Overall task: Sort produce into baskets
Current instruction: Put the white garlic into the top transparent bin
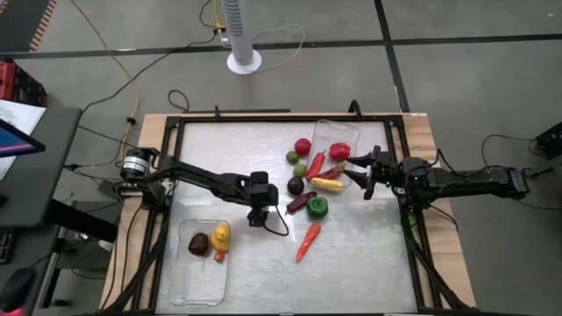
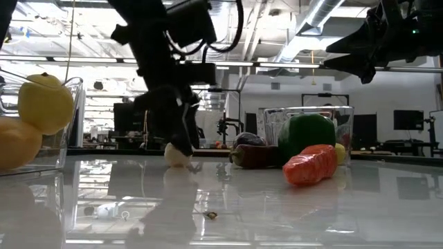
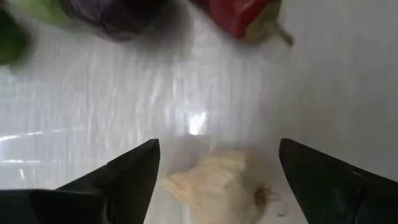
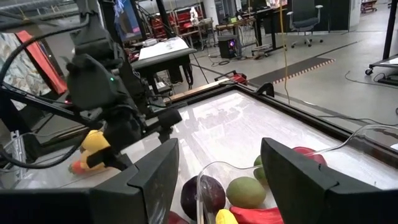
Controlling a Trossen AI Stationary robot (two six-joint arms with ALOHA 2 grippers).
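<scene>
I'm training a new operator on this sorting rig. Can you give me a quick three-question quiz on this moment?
1. True or false: the left gripper stands open over a pale garlic bulb on the table.
2. How many pieces lie in the near-left basket? A) none B) four C) six
3. Fill in: the right gripper hovers beside the far ____, which holds a red pepper.

Key: 1 true; 2 B; 3 basket.
</scene>
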